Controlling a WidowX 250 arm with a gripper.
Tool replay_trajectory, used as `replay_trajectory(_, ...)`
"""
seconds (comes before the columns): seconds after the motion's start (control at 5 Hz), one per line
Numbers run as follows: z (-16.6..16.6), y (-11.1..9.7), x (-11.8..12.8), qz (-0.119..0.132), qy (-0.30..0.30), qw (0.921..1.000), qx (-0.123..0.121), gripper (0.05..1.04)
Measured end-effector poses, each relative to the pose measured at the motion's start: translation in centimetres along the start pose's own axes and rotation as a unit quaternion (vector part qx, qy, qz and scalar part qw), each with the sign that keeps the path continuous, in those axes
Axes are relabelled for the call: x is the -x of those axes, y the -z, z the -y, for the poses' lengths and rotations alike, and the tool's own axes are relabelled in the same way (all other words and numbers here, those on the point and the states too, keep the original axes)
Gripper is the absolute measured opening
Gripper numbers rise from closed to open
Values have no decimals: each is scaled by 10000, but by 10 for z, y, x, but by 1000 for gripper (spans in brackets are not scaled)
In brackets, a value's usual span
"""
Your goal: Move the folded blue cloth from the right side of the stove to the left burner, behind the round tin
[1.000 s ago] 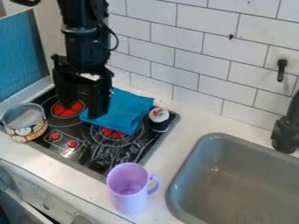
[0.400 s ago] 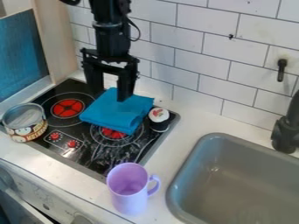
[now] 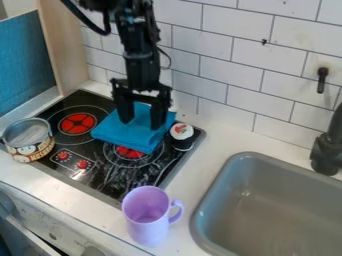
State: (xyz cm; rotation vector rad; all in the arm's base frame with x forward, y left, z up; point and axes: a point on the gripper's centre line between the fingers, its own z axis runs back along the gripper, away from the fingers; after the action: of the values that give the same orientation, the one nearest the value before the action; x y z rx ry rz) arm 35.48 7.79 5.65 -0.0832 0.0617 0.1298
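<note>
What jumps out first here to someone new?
Probably the black gripper, fingers apart over the bright blue cloth on the stove. Next, the lilac mug on the counter in front, between stove and grey sink. The tin sits at the stove's left edge.

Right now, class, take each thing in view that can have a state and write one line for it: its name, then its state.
Gripper: open, fingers apart, pointing down at the cloth
Blue cloth: folded, lying on the stovetop
Mug: upright, mouth up
Can: upright; top open or closed, cannot tell
Cupcake-like toy: upright, beside the cloth
Sink: set into the counter
</note>
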Motion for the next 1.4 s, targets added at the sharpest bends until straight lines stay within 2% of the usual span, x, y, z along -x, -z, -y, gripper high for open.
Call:
replay_trajectory(0.2,1,15,-9,-22,111,9998,138,1005)
replay_trajectory(0.4,-7,19,-10,-84,99,9999,-99,1005)
replay_trajectory(0.6,-21,19,-14,-94,95,9989,-448,1005)
replay_trajectory(0.8,-48,18,-20,-70,-110,9980,-620,1005)
replay_trajectory(1.0,-89,14,-25,-106,-446,9963,-724,1005)
replay_trajectory(1.2,-138,9,-18,-228,-889,9920,-862,1005)
replay_trajectory(1.4,-171,7,-1,-453,-1282,9868,-885,1005)
